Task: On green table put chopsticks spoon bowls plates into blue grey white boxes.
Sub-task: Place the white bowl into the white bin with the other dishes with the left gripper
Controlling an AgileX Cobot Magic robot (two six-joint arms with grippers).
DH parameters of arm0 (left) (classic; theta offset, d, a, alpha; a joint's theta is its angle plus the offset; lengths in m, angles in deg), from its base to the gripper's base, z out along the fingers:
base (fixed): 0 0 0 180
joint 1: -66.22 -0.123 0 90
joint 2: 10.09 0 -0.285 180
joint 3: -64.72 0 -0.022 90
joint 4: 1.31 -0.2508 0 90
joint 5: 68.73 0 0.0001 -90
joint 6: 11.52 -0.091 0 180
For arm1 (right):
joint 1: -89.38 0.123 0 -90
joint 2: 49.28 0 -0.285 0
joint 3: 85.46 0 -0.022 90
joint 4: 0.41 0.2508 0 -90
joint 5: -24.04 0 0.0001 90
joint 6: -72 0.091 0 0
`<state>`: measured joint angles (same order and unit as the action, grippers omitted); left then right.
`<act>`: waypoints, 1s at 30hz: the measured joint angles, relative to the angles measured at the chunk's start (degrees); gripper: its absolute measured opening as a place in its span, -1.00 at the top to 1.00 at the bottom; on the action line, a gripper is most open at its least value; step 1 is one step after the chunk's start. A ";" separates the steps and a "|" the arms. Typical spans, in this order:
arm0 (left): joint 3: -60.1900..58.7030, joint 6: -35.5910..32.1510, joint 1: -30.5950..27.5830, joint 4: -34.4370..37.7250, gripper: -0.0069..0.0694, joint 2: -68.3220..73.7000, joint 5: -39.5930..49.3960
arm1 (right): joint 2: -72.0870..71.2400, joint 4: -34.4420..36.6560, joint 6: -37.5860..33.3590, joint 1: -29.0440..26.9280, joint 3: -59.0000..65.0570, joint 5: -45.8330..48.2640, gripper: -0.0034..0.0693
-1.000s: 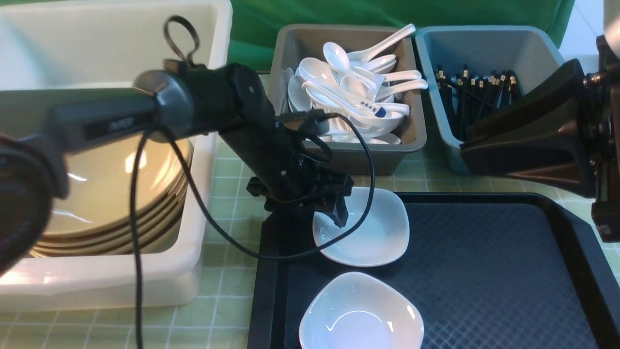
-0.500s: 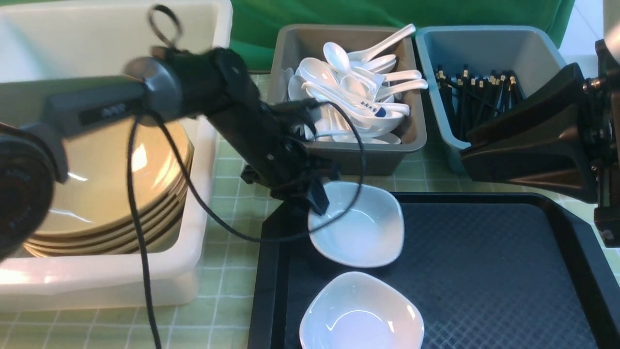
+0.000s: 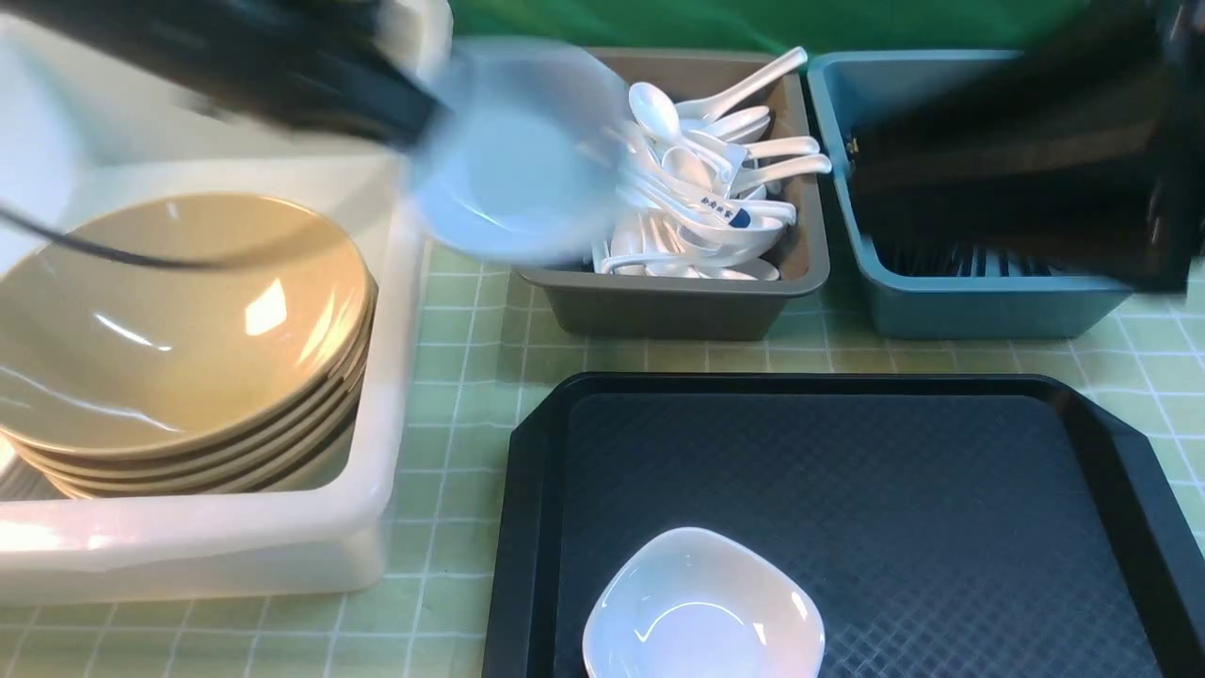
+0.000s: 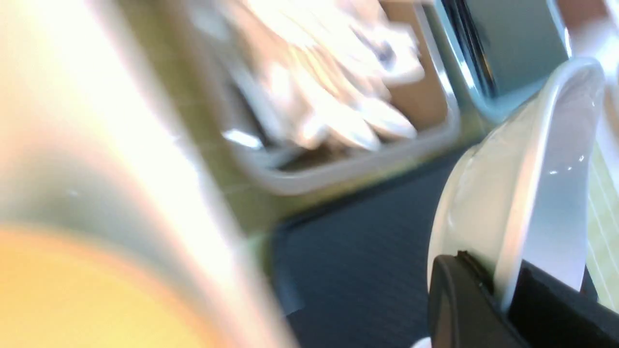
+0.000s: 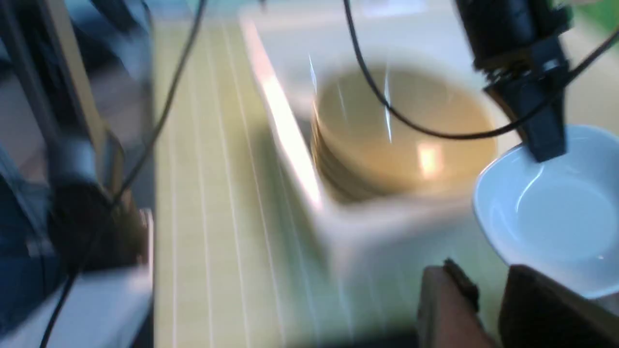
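Note:
My left gripper [image 4: 508, 295] is shut on the rim of a small white dish [image 4: 512, 193] and holds it in the air. In the front view the dish [image 3: 518, 155] is blurred, above the gap between the white box [image 3: 282, 546] and the grey box [image 3: 659, 306]. The right wrist view shows the dish [image 5: 556, 217] hanging from the left gripper [image 5: 544, 145]. A second white dish [image 3: 701, 612] lies on the black tray [image 3: 941, 490]. My right gripper [image 5: 488, 295] is empty, jaws a little apart; it is a dark blur over the blue box [image 3: 988, 301].
The white box holds a stack of tan plates [image 3: 179, 330]. The grey box holds several white spoons [image 3: 706, 179]. The blue box holds black chopsticks [image 3: 951, 259], mostly hidden by the right arm. The green gridded table [image 3: 461, 377] lies between boxes and tray.
My left gripper has lifted the far dish off the tray and swung it up and to the left, toward the white box. The right arm has moved up and left.

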<state>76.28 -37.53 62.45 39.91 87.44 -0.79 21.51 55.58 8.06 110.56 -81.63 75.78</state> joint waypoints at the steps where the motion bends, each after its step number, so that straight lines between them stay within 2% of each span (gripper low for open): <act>1: 0.00 0.52 -5.10 -0.67 0.78 -2.81 1.55 | 1.20 1.48 -1.25 0.46 -1.88 0.13 0.40; 5: -4.04 3.93 -20.53 -3.59 0.78 -12.73 2.11 | 6.78 2.40 -3.51 3.86 -7.18 2.16 0.40; 6: -4.86 4.38 -21.99 -3.99 0.78 -13.72 2.11 | 7.44 2.32 -3.66 4.70 -7.64 2.22 0.40; 7: -8.61 5.51 -26.66 -5.55 0.78 -16.90 1.59 | 9.70 1.53 -4.07 6.91 -9.25 2.35 0.40; 11: -15.41 10.59 -34.73 -14.36 0.78 -20.88 -3.36 | 14.50 -7.08 -3.45 13.58 -12.88 0.99 0.49; 13: -16.31 14.46 -36.10 -21.20 0.78 -19.66 -5.14 | 15.44 -13.26 -1.33 16.20 -13.51 -0.43 0.64; 14: -16.32 15.30 -36.28 -21.86 0.78 -19.47 -5.52 | 15.51 -13.79 -0.68 16.39 -13.58 -0.57 0.66; 15: -16.59 17.79 -36.60 -26.68 0.78 -17.39 -6.53 | 15.60 -17.46 1.78 17.38 -13.59 -1.22 0.78; 18: -16.59 19.61 -36.80 -29.98 0.78 -14.35 -6.77 | 15.60 -20.07 4.37 17.68 -13.84 -1.53 0.84; 25: -15.91 22.79 -36.80 -32.07 0.78 -7.41 -6.72 | 15.66 -21.01 5.74 17.68 -13.94 -1.65 0.85; 30: -14.12 23.87 -36.80 -32.60 0.78 -8.17 -6.72 | 16.40 -21.09 5.81 17.68 -13.94 -1.69 0.85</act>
<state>62.16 -13.66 25.64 7.31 79.27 -7.51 37.91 34.49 13.87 128.25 -95.57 74.09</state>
